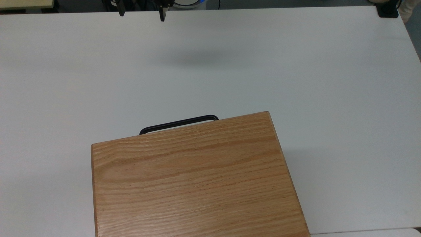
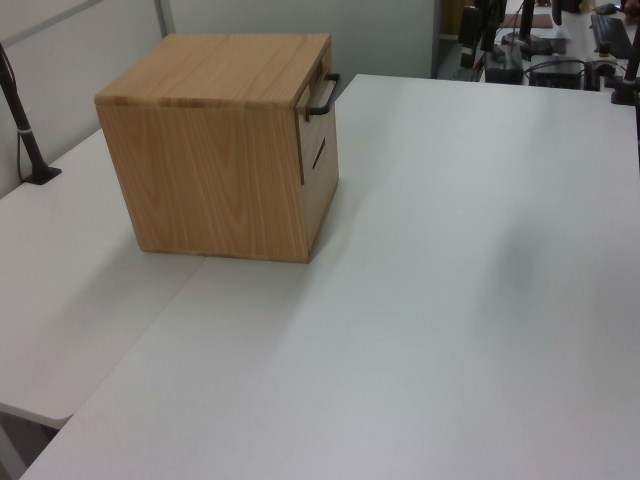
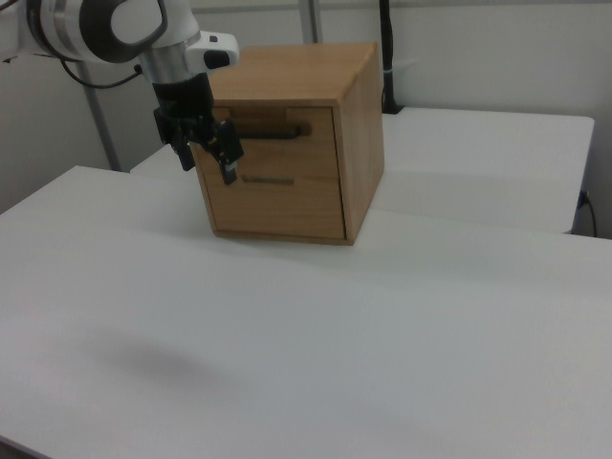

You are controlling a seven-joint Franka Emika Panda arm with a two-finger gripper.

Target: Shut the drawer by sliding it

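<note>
The drawer (image 3: 277, 129) is the upper front of the oak cabinet (image 1: 197, 181), and its panel sits flush with the cabinet face. Its thin black bar handle (image 1: 179, 123) pokes out past the cabinet's top edge in the top view and also shows as the handle (image 2: 325, 95) and the handle (image 3: 273, 134). My gripper (image 1: 141, 13) hangs open at the top view's upper edge, far from the handle, holding nothing. In the right view the gripper (image 3: 208, 164) hovers above the table, overlapping the cabinet's left edge, its fingers spread.
The cabinet (image 2: 220, 70) stands on a white table (image 1: 296, 65). A lower front with a slot (image 3: 268, 180) sits under the drawer. A black clamp (image 1: 388, 11) is at the top view's top right corner. A black post (image 2: 25, 140) stands at the left view's left.
</note>
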